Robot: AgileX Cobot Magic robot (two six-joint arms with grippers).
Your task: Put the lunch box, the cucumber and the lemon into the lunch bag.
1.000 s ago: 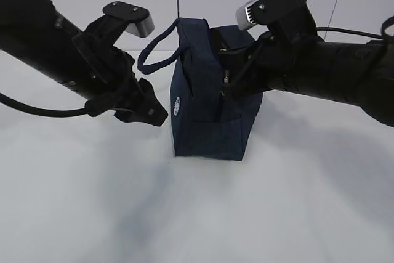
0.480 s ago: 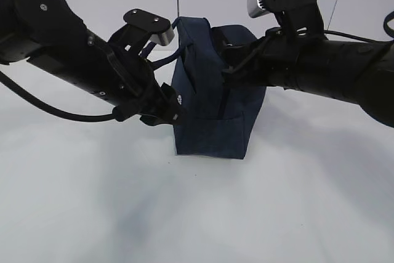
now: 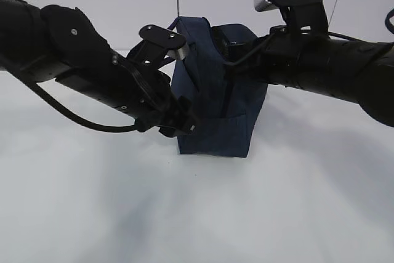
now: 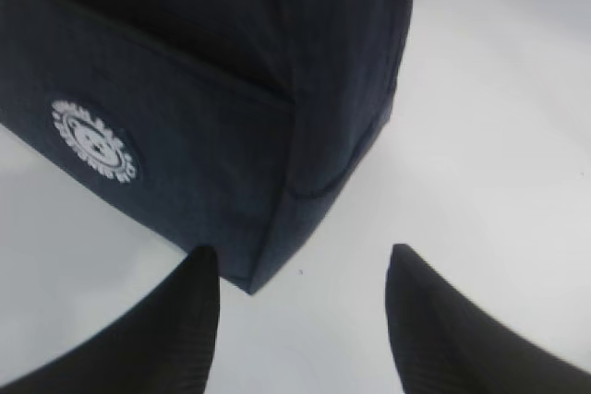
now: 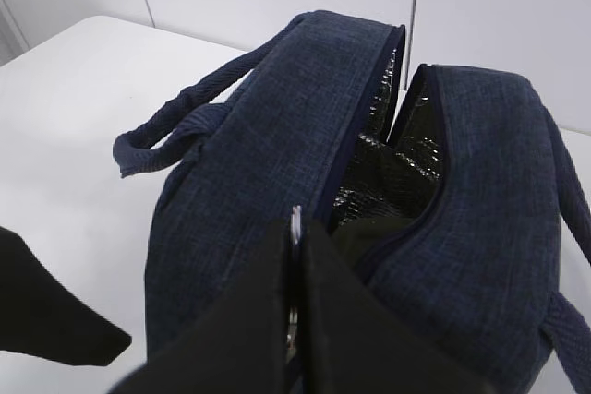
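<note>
While held above the lower corner of the dark navy fabric lunch bag (image 4: 231, 126) with its round white emblem (image 4: 93, 141), stood spread apart, black fingers (image 4: 175, 320) of the left gripper (image 4: 300, 316) straddling that corner over the white table (image 3: 197, 214). Pinched shut at the near end of the half-open top, right gripper (image 5: 297, 311), on a small metal piece (image 5: 295, 224), probably the zipper pull. Showed dark glossy lining inside.

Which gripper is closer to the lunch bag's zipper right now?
Right. The right gripper is shut at the zipper end on top of the lunch bag. The left gripper is open, low by the bag's bottom corner, away from the zipper.
</note>
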